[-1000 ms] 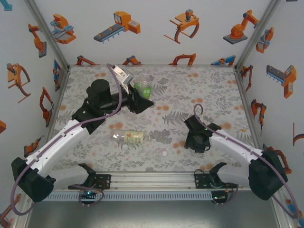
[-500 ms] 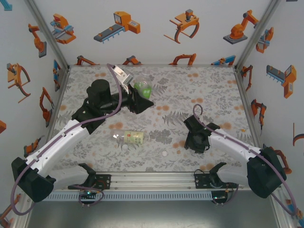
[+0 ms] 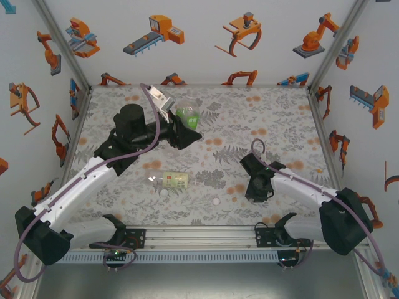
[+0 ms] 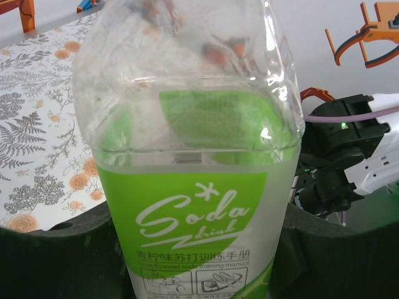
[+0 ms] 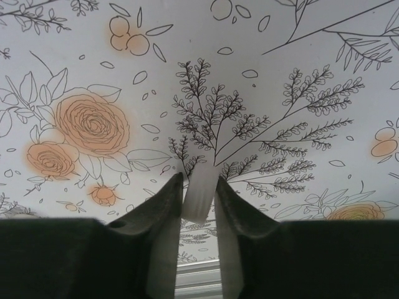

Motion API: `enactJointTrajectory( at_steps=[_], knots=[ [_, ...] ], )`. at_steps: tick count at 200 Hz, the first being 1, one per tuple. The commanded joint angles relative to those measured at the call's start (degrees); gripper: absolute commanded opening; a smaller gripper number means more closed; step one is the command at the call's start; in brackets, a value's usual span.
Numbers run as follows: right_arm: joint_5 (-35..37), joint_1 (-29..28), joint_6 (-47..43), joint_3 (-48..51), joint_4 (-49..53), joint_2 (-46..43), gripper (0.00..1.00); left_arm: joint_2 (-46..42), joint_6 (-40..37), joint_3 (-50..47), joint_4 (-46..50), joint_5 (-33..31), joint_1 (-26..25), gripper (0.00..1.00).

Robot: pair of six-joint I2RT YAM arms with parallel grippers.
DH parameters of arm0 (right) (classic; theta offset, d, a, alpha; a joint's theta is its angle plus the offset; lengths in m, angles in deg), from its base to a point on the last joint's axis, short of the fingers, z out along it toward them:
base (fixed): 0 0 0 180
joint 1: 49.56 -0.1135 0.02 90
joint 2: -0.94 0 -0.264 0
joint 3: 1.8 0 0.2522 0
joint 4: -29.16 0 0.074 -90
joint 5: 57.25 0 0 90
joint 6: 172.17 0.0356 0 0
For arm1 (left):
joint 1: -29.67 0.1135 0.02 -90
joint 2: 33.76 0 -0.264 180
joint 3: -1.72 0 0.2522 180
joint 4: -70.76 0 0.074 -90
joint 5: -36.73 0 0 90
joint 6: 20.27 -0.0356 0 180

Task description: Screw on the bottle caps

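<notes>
The left hand clamps the squat green bottle toward 11 o'clock of the desk; the right hand at 5 o'clock pinches a white cap. The slim bottle lies at 7 o'clock, a loose cap near 6

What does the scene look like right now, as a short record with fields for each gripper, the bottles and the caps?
left gripper: shut on the green-labelled bottle, at the far middle part of the mat
right gripper: shut on a white cap, low over the mat
second bottle: lying on its side on the floral mat
loose cap: on the mat, apart from both bottles
</notes>
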Motion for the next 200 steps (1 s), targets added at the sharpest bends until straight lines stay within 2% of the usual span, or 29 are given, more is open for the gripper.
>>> enactJointTrajectory(
  at_steps=[1,32,62,87,124,169,200],
  knots=[
    [0.9,-0.4,0.5,0.4,-0.4,0.5,0.24,-0.4,0.9,0.2,0.2,-0.2,-0.2,0.11],
    [0.7,-0.4,0.0,-0.1,-2.2,0.8,0.17,-1.0,0.6,0.2,1.1,-0.7,-0.2,0.11],
    [-1.6,-0.3,-2.4,-1.1,-8.6,1.4,0.16,-1.7,0.2,0.1,2.2,-1.4,-0.2,0.11],
    [-7.7,0.2,-4.8,-1.6,-19.1,3.4,0.17,-2.3,0.0,0.2,2.9,-2.3,-0.2,0.11],
    [-21.5,2.4,-3.6,-1.7,-37.4,10.8,0.17,-3.0,0.2,0.4,3.9,-3.1,-0.2,0.11],
    [-30.1,7.3,2.9,3.4,-52.2,17.8,0.22,-4.0,0.4,0.6,4.8,-4.0,-0.1,0.11],
    [-29.5,11.2,3.9,7.7,-49.9,16.5,0.31,-4.1,0.4,0.6,4.9,-4.3,-0.1,0.11]
  ],
)
